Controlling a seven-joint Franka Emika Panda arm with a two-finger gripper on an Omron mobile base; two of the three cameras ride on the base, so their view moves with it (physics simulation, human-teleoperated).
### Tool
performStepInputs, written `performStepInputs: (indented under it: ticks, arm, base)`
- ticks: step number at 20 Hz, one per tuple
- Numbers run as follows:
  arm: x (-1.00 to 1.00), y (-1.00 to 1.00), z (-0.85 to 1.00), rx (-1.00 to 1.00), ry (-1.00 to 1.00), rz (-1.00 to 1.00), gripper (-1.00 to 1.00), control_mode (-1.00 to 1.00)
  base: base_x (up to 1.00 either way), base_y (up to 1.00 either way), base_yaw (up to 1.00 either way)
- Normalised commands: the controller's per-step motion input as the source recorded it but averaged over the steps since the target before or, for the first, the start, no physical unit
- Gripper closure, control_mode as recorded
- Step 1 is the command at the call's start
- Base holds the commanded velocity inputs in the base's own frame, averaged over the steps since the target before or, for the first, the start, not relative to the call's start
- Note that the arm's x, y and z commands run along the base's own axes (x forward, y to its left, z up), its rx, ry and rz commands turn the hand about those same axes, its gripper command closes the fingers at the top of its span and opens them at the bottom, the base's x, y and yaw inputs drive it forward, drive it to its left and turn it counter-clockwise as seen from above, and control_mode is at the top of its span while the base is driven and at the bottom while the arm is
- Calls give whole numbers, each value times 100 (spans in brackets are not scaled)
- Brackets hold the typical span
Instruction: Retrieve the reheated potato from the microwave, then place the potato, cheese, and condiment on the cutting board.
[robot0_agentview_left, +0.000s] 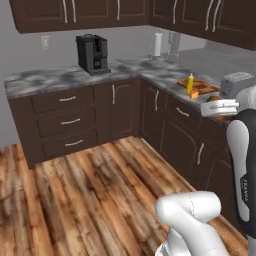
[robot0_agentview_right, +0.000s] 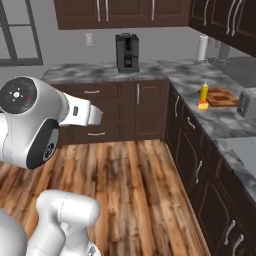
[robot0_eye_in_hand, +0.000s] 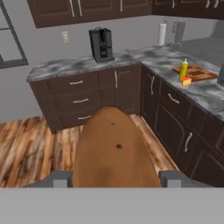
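In the hand view the brown potato (robot0_eye_in_hand: 114, 151) sits large between my two finger tips (robot0_eye_in_hand: 54, 179), with my gripper (robot0_eye_in_hand: 114, 180) shut on it, high over the wooden floor. From the left base view the gripper (robot0_agentview_left: 220, 111) hangs near the right counter's front edge, with the potato (robot0_agentview_left: 214, 99) peeking out of it. Further along that counter lies the wooden cutting board (robot0_agentview_left: 206, 88) (robot0_agentview_right: 225, 97) (robot0_eye_in_hand: 202, 72). The yellow condiment bottle (robot0_agentview_left: 190, 82) (robot0_agentview_right: 204, 91) (robot0_eye_in_hand: 184, 68) stands at its near edge, and the cheese wedge (robot0_agentview_left: 194, 94) (robot0_agentview_right: 202, 106) (robot0_eye_in_hand: 187, 81) lies beside it. The microwave is out of view.
A silver toaster (robot0_agentview_left: 235, 84) (robot0_agentview_right: 248, 102) stands on the counter just this side of the board. A black coffee machine (robot0_agentview_left: 92, 54) (robot0_agentview_right: 127, 52) is on the back counter, and a paper towel roll (robot0_agentview_left: 158, 44) (robot0_agentview_right: 202, 47) stands in the corner. Dark cabinets hang overhead.
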Motion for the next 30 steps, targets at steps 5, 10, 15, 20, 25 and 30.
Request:
performStepInputs:
  ticks: [5, 10, 15, 20, 25, 30]
  arm:
    - [0, 0, 0, 0, 0, 0, 100, 100]
    - [0, 0, 0, 0, 0, 0, 100, 100]
    - [0, 0, 0, 0, 0, 0, 100, 100]
    - [0, 0, 0, 0, 0, 0, 100, 100]
    - [0, 0, 0, 0, 0, 0, 100, 100]
    - [0, 0, 0, 0, 0, 0, 100, 100]
  base:
    - [91, -8, 1]
    - [85, -7, 0]
    - [77, -4, -6]
    - [68, 0, -21]
    - [57, 0, -37]
    - [46, 0, -53]
